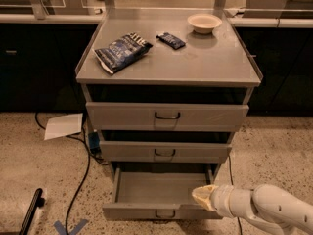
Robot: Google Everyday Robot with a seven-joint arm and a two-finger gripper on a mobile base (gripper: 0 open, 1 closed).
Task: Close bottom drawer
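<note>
The bottom drawer (146,187) of the grey cabinet stands pulled out, its shallow tray empty, its flat front with a small dark handle (165,213) at the lower edge of the view. My gripper (201,196) comes in from the lower right on a white arm (264,209). Its cream tip sits over the drawer's right front corner, at the top of the drawer front. The middle drawer (165,152) and top drawer (167,115) are shut above it.
On the cabinet top lie a dark snack bag (122,50), a small dark packet (171,40) and a white bowl (204,22). A sheet of paper (63,126) and a black cable (83,175) lie on the speckled floor at left. A dark counter runs behind.
</note>
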